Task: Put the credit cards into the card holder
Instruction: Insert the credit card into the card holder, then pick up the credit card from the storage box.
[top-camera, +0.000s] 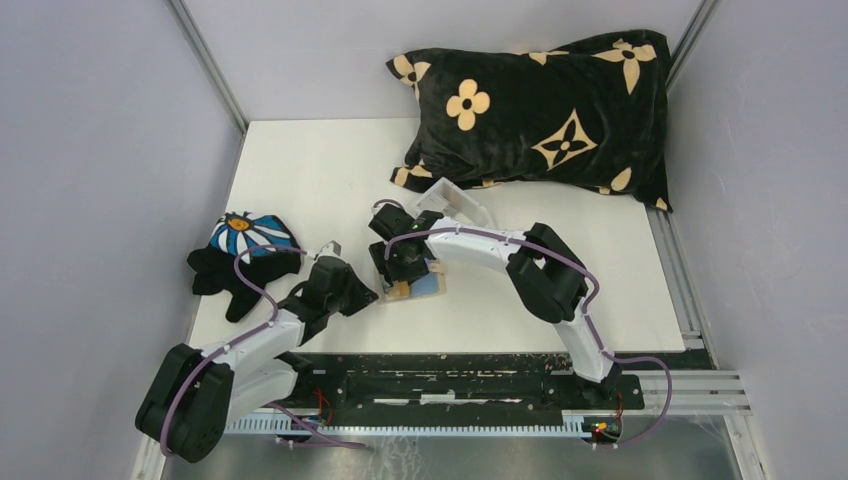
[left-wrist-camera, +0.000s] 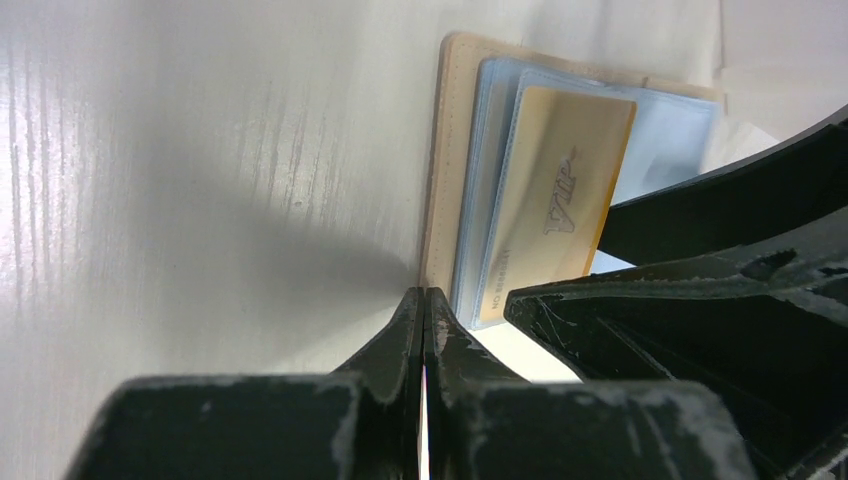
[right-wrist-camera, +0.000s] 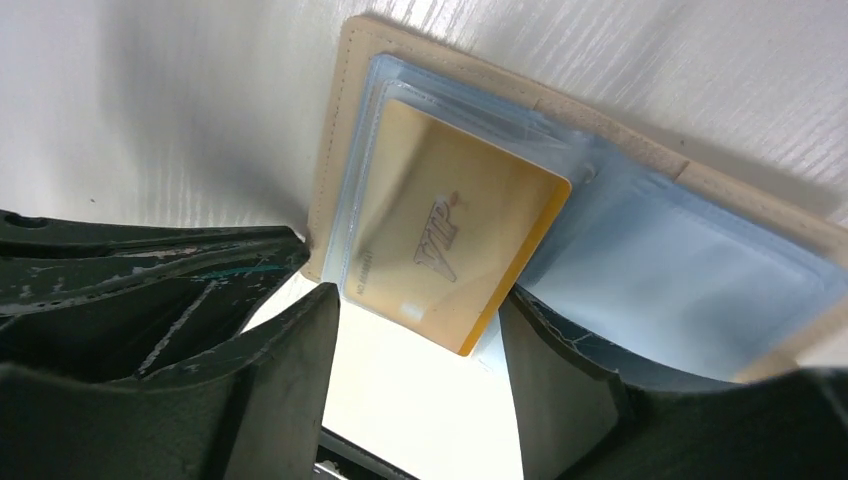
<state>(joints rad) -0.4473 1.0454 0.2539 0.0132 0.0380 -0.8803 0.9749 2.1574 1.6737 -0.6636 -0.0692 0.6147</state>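
At the near edge of the table (top-camera: 320, 170) the two arms rise from their bases and bend in toward one spot just in front of them. The left gripper (left-wrist-camera: 422, 305) comes in low from the left with its fingers pressed tight together and nothing between them; their tips sit right at the tan border of the card holder (left-wrist-camera: 437, 150), though I cannot tell whether they press on it. The right gripper (right-wrist-camera: 415, 340) points down from above with its fingers spread wide apart, and it grips nothing. One corner of a gold card (right-wrist-camera: 450, 240) lies in the gap between them, closer to the finger on the right of the wrist view. The card holder lies open and flat on the white table between the two grippers, its clear plastic sleeves (right-wrist-camera: 680, 290) facing up. The gold card sits straight in the left-hand sleeves; most of it looks slipped under the plastic while its edge toward the holder's middle juts out past them. No other card is visible. Farther left, well apart from the holder, lies a black bundle of cloth (top-camera: 245, 240) with a blue-and-white flower on it. Just beyond the right arm's wrist stands a clear box (top-camera: 458, 200) — and behind that, at the far edge, a black pillow (top-camera: 540, 100) with tan flowers.
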